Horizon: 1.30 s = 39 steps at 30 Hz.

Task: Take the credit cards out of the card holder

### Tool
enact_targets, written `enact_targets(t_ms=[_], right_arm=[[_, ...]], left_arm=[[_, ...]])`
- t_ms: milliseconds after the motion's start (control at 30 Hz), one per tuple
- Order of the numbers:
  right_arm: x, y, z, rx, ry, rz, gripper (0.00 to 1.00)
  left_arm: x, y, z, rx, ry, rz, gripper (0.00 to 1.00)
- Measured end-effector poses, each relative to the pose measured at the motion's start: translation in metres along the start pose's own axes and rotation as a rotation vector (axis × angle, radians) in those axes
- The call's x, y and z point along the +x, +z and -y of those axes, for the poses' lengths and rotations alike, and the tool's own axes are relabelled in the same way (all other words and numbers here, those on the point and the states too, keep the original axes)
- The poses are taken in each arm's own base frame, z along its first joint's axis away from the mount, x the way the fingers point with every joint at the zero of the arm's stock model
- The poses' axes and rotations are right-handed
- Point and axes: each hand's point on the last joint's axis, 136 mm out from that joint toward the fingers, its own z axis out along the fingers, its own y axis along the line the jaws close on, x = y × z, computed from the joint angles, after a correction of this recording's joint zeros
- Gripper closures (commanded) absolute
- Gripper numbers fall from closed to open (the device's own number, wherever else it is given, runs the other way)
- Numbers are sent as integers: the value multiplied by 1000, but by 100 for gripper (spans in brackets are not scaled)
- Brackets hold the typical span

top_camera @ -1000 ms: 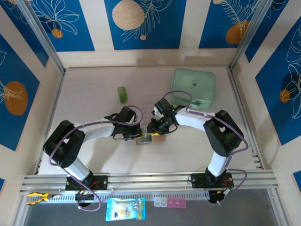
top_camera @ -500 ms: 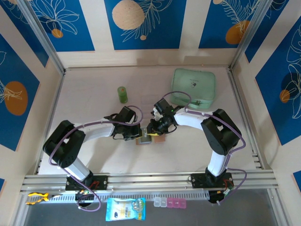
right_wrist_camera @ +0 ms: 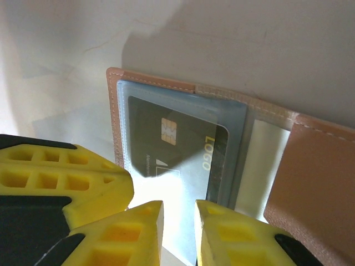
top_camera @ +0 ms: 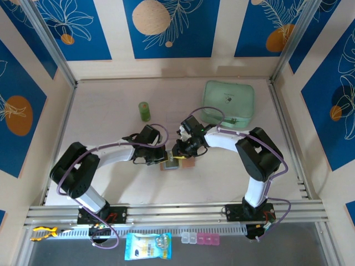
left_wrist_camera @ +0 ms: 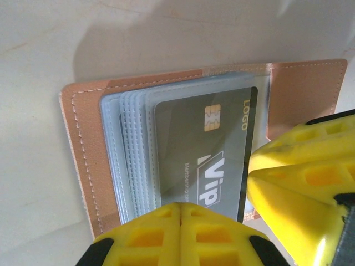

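left tool [left_wrist_camera: 180, 215] together, over card holder [left_wrist_camera: 83, 145]; right tool [right_wrist_camera: 178, 216] slightly apart, at its edge

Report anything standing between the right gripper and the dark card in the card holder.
A clear sleeve covers the face of the dark card, so the right gripper meets plastic first. The left gripper, shut, sits at the edge of the card holder, close beside it. Nothing else visible intervenes.

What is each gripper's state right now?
Left gripper: closed, most likely holding the card holder's edge, tips over the card holder.
Right gripper: slightly open, no grip visible.
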Motion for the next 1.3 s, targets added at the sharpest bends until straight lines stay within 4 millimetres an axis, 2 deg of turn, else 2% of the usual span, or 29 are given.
enact_targets(t_ms=[1100, 1300], right_arm=[[0, 5, 5, 0, -2, 7, 77], [-1, 4, 8, 19, -1, 18, 77]], left_arm=[[0, 0, -9, -53, 10, 1, 96], [-3, -5, -7, -50, 16, 22, 96]])
